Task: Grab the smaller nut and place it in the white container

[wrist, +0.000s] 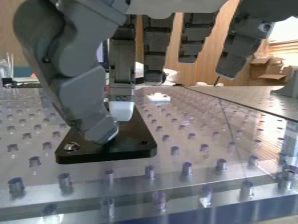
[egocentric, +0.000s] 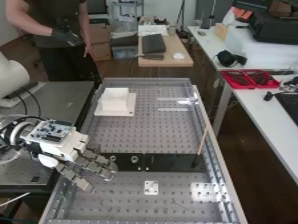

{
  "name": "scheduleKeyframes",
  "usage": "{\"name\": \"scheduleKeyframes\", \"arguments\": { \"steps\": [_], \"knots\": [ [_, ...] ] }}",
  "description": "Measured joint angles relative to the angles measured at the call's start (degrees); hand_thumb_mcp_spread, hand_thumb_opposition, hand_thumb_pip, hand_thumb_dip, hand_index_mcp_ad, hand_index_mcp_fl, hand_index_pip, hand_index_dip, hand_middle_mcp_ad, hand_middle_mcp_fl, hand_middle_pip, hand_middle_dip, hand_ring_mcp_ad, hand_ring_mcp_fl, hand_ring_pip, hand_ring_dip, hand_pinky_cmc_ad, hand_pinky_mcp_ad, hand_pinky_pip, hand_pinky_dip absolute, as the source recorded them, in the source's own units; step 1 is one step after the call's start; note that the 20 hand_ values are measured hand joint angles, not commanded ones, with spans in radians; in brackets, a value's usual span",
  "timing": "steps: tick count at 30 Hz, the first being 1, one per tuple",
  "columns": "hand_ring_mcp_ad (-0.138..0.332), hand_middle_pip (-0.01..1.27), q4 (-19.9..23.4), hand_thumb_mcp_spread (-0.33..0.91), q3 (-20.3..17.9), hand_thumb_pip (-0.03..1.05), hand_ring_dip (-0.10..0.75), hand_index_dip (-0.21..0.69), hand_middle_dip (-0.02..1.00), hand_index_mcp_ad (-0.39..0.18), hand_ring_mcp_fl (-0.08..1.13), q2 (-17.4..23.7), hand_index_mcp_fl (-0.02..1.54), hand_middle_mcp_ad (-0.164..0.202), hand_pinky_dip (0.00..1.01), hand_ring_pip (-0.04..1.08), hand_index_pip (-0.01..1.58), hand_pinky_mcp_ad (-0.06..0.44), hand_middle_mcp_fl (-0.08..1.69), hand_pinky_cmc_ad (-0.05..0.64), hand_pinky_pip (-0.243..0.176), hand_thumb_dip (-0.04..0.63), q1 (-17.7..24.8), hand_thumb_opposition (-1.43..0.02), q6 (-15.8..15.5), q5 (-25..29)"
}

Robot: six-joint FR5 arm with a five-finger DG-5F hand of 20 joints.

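Note:
The hand is over the left end of the flat black bar in the high view. On the bar, just past its fingers, stand the larger nut and the bearing. The white container sits farther up the bench on a white plate. In the wrist view the hand is open, its fingers hanging fairly straight and its thumb bent above the bar. Thumb tip and nearest fingertip are close together; no nut can be made out between them. The hand covers the smaller nut's place.
A small white plate lies below the bar on the perforated bench, and a thin stick rises near its right end. Raised rails edge the bench. A person stands behind at the upper left, hands apart from the robot.

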Motion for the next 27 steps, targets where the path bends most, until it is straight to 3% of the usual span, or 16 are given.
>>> {"name": "scheduleKeyframes", "arguments": {
  "steps": [27],
  "knots": [
    [0.099,0.13,0.0,0.45,-0.4,0.7,0.082,0.182,0.24,-0.094,0.0,0.1,0.11,0.007,0.24,0.1,1.56,0.276,0.21,0.346,-0.026,0.278,0.6,-0.88,1.0,1.3]
  ]
}}
